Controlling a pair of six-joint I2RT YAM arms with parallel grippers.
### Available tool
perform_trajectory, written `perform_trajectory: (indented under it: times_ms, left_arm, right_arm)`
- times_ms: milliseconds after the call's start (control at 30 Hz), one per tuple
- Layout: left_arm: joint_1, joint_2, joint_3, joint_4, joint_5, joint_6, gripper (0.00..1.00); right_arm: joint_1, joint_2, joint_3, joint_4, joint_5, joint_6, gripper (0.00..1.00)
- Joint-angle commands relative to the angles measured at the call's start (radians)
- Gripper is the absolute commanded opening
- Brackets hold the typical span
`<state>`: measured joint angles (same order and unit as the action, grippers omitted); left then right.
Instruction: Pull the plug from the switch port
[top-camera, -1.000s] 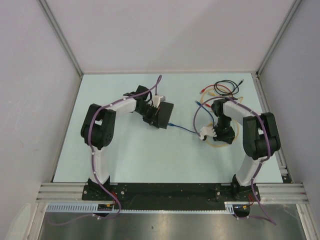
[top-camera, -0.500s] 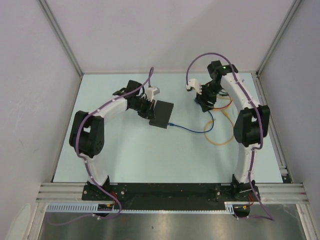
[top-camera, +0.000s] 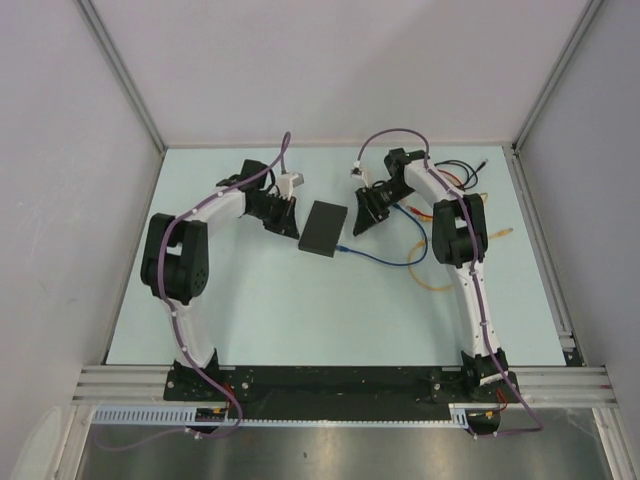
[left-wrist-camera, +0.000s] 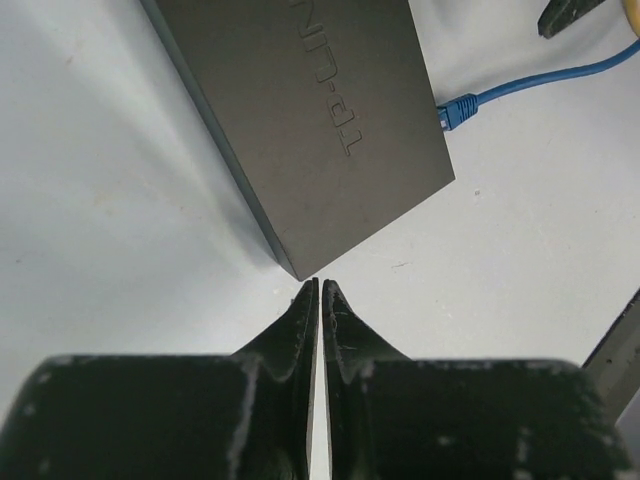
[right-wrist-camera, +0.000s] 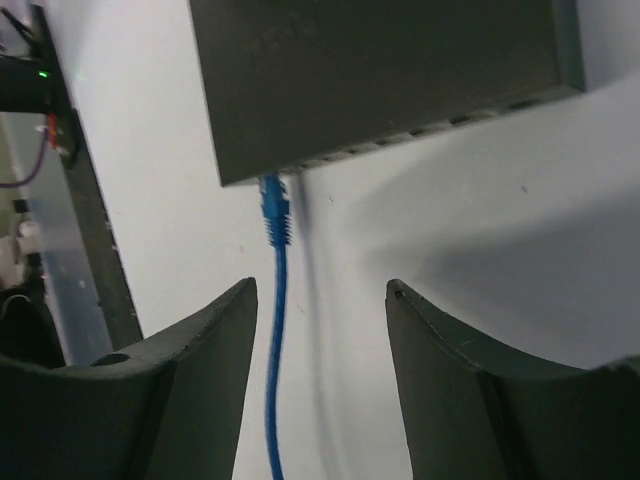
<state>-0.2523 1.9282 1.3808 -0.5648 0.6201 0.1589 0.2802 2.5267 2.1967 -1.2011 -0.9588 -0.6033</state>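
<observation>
The switch (top-camera: 323, 228) is a flat black box lying on the pale table. A blue plug (right-wrist-camera: 272, 208) sits in a port at the end of its port row, and the plug (top-camera: 342, 248) points toward the front right with its blue cable (top-camera: 385, 262) trailing off. My left gripper (left-wrist-camera: 320, 285) is shut and empty, its tips just short of one of the switch's (left-wrist-camera: 310, 120) corners. My right gripper (right-wrist-camera: 320, 288) stands open facing the port side of the switch (right-wrist-camera: 380, 70). The blue cable runs between its fingers, close to the left finger (right-wrist-camera: 215, 330).
Loose black and red leads (top-camera: 455, 172) lie at the back right, and a yellow cable loop (top-camera: 437, 285) lies beside the right arm. Grey walls with aluminium rails close the table on three sides. The black base rail (top-camera: 330, 385) runs along the near edge.
The left gripper has drawn back a little off the switch's left side. The right arm swung from the front to the back, opened, then came left to the switch's port side.
</observation>
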Motion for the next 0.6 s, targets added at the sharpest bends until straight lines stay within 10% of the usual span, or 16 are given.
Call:
perform_trajectory:
  times_ms: [0,567]
  left_arm:
    - [-0.004,0.028,0.073,-0.020,0.084,0.030,0.07]
    - [-0.070,0.137,0.086,0.009,0.032,-0.025,0.01]
  right_arm:
    - [0.034,0.014,0.012,0.069,-0.165,0.140,0.58]
    - [0.105,0.099,-0.011,0.121,-0.083,0.208,0.45]
